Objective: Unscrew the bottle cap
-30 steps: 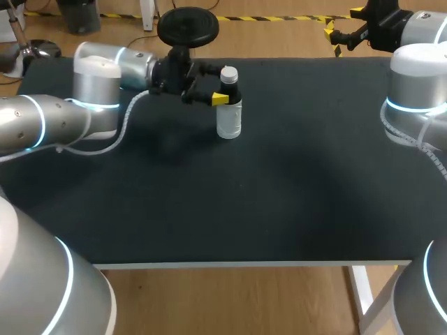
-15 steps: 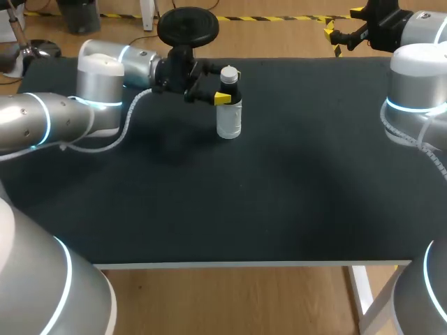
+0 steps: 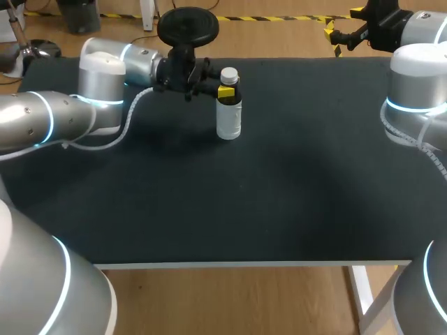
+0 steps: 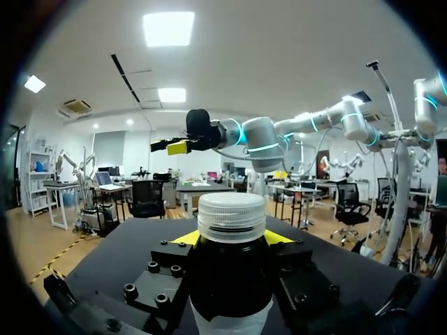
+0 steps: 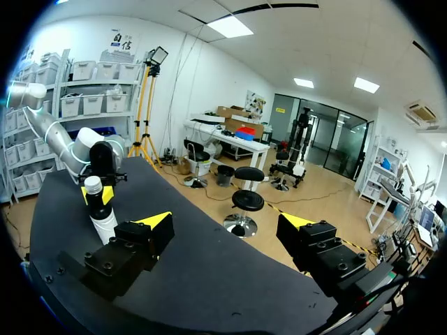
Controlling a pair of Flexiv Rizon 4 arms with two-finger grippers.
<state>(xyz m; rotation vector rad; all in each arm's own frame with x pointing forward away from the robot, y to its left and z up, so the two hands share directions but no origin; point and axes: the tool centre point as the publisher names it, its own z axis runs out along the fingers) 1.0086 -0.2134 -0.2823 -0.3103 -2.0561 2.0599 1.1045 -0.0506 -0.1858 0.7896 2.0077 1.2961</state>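
A clear bottle (image 3: 229, 120) with a dark upper part and a white ribbed cap (image 3: 229, 72) stands upright on the black table. My left gripper (image 3: 225, 91) comes in from the left, shut on the bottle just below the cap. In the left wrist view the bottle (image 4: 230, 286) fills the gap between the yellow tips, and the cap (image 4: 231, 216) rises above them. My right gripper (image 3: 342, 29) hangs open past the table's far right corner, well away from the bottle. Its own view shows the right gripper (image 5: 225, 225) holding nothing, with the bottle (image 5: 105, 223) off to the left.
The black table top (image 3: 293, 181) spreads wide to the right and front of the bottle, which stands near the far edge, left of the middle. The white front edge (image 3: 251, 264) runs across near me.
My left gripper has slid forward around the bottle's neck and its fingers have drawn in against it. The bottle and the right arm have stayed where they were.
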